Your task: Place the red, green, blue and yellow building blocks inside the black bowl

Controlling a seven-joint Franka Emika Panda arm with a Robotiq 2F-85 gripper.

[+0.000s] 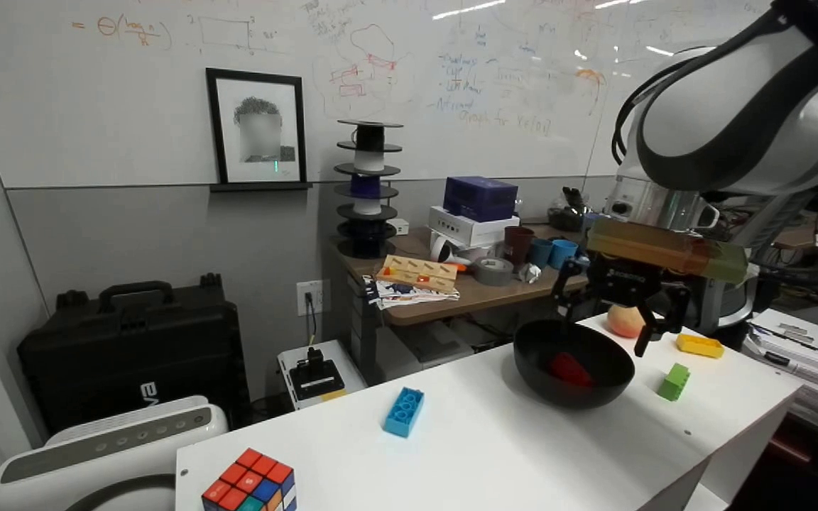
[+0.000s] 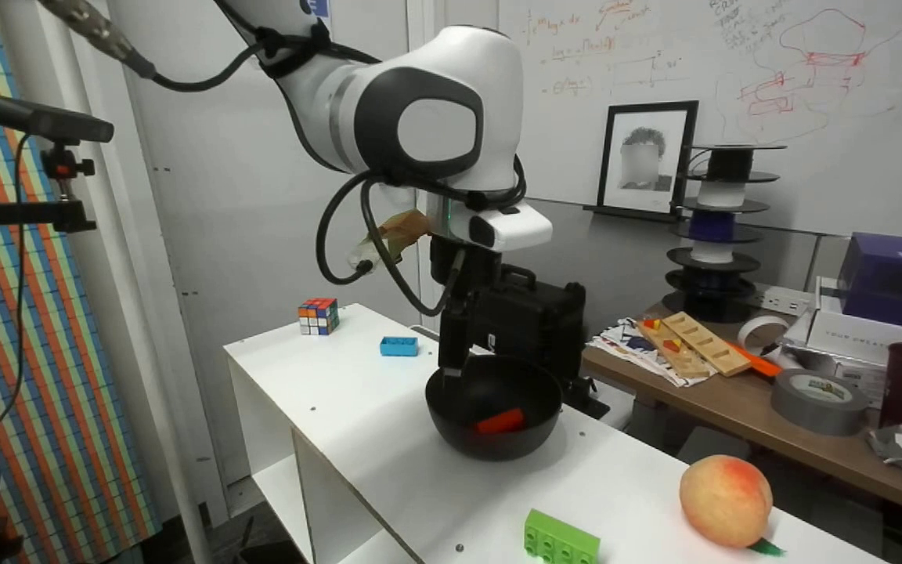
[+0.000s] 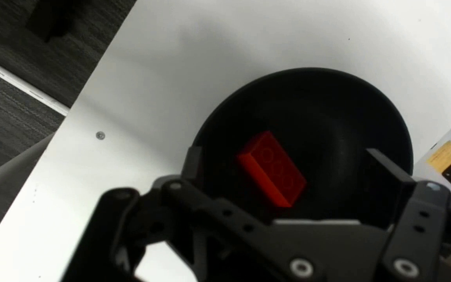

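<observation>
- Far left: we've got the Rubik's cube (image 1: 249,482) on the white surface (image 1: 480,454), near its left corner on the side toward the brown desk (image 1: 430,309).
- Blue block (image 1: 403,411): loose, close to the desk-side edge, well apart from cube and bowl.
- Black bowl (image 1: 554,397): upright, also close to the desk-side edge, well right of blue.
- Red block (image 3: 274,170): lying inside the bowl. We count 1 of 4 in.
- Hand (image 1: 603,329): over the bowl, spread wide. In the wrist view the fingertips (image 3: 392,167) stand either side of the red block; in an exterior view they're higher than it. We can't tell whether a finger touches the bowl.
- Peach (image 1: 622,321): right of the bowl, near the desk-side edge, partly behind a finger in an exterior view.
- Green block (image 1: 674,382): between the bowl and the right edge; we read it as on its side, studs facing out.
- Yellow block (image 1: 699,345): last on the right, just inside the right edge.
</observation>
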